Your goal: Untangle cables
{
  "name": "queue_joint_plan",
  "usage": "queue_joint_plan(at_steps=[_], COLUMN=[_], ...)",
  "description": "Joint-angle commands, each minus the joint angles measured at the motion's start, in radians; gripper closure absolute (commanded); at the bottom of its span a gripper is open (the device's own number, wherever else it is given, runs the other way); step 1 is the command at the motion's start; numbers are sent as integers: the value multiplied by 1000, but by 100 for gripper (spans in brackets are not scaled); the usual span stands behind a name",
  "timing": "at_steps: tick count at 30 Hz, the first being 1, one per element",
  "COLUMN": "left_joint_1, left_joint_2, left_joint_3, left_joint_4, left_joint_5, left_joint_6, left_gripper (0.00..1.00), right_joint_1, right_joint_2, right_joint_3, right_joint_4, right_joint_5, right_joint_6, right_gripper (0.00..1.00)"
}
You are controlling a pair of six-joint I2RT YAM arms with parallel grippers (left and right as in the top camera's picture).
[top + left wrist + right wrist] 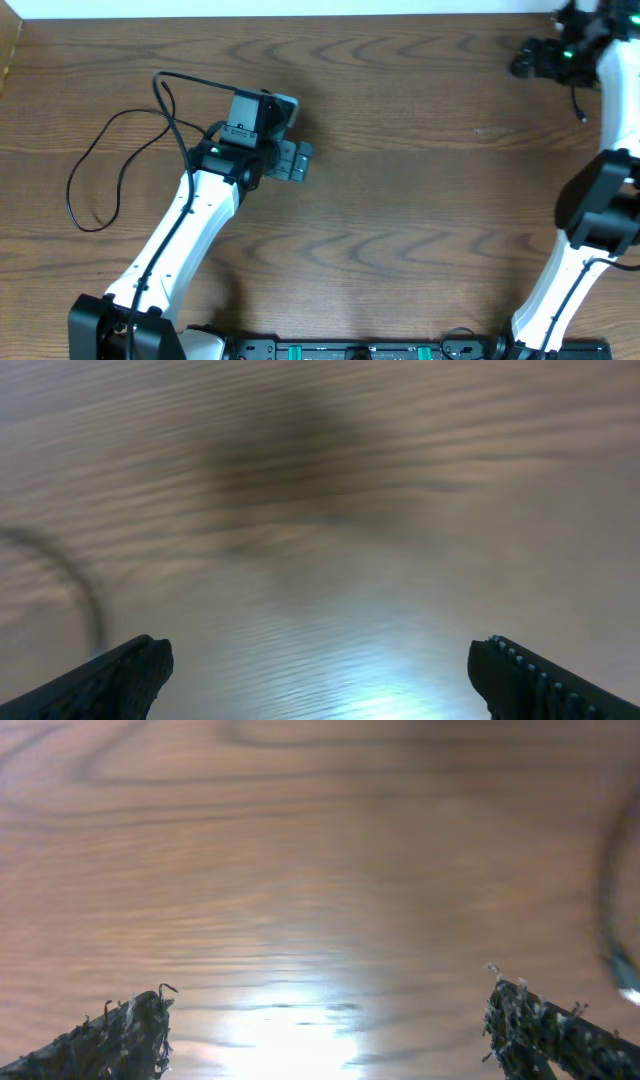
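Holding nothing, my left gripper (320, 652) stands wide open above the table (420, 200), and my right gripper (328, 998) is open just as wide. A thin black cable (71, 190) lies in a loose loop left of my left arm (190, 215), which reaches forward. My right arm (600, 200) is at the far right corner.

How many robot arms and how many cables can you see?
Robot arms: 2, the left arm and the right arm
Black cables: 2, the looped black cable and a thin cord by the right arm
Total: 4
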Motion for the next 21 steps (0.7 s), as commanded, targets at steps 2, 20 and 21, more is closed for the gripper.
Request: queue_joint_plan(at_steps=[2, 20, 21], left_joint_1=[72, 409, 430], left_joint_2=[10, -18, -18], left_joint_3=[9, 9, 9], left_joint_4=[-16, -15, -11], left_joint_5=[-204, -203, -203], left_joint_6=[-123, -43, -39], left_gripper=[1, 1, 1], right_joint_1=[84, 407, 418], right_joint_2=[-8, -6, -6], right_joint_3=[10, -13, -14], right_joint_4=[-29, -47, -48], right_joint_5=[-13, -12, -12], right_joint_6=[-40, -58, -57], right_gripper=[1, 1, 1])
